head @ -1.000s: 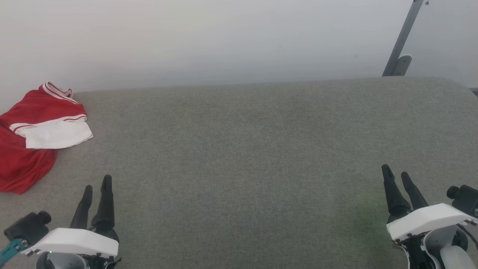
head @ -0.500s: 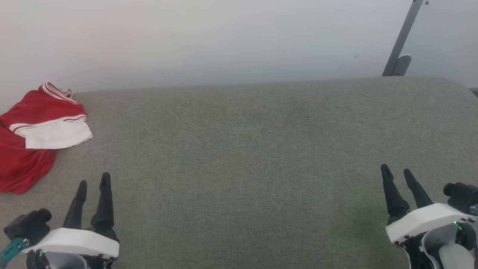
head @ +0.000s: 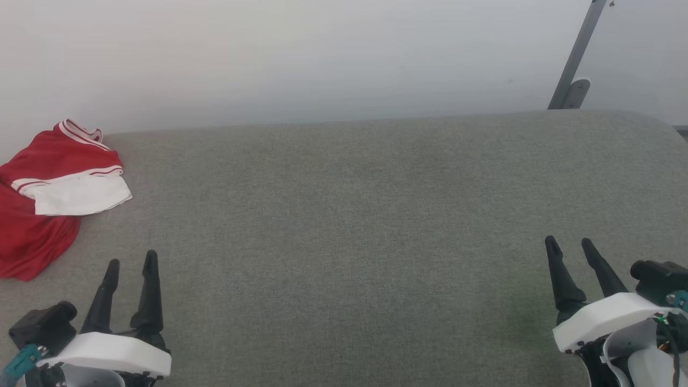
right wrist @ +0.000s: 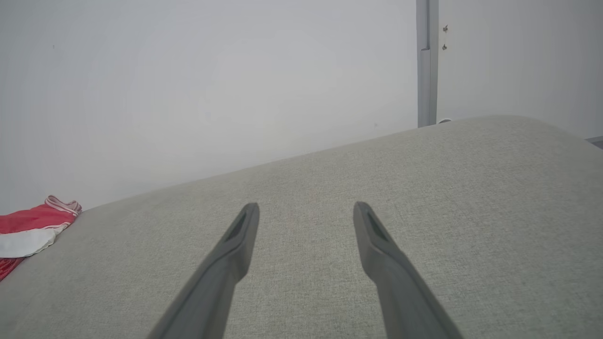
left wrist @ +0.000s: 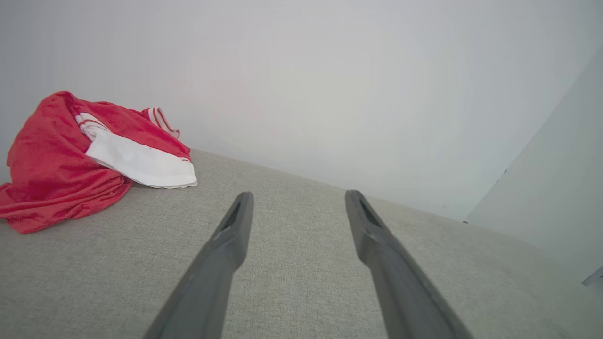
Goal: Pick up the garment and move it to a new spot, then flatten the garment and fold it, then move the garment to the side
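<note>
Fabric in a grey-green weave covers the counter (head: 344, 215), which spreads wide and flat across the head view and rounds off at its far right corner. Behind it stands a plain pale wall (head: 322, 54). A grey metal strut (head: 578, 54) leans against the wall at the far right, ending in a small bracket just behind the counter's back edge; in the right wrist view the same strut (right wrist: 426, 61) reads as an upright post.

The garment (head: 48, 199) lies crumpled at the counter's far left, close to the back edge and the wall. It is a loose red heap with one white sleeve (head: 80, 194) folded across the top and a red-and-white striped collar (head: 80, 130) poking up at the rear. Its left part runs past the edge of the head view.

The left end effector (head: 132, 258) hovers over the counter's near left, fingers spread apart and holding nothing, near the garment (left wrist: 70, 165) but clear of it. The right end effector (head: 567, 241) sits over the near right, well apart from the garment (right wrist: 28, 230), its fingers likewise spread wide with nothing between them.
</note>
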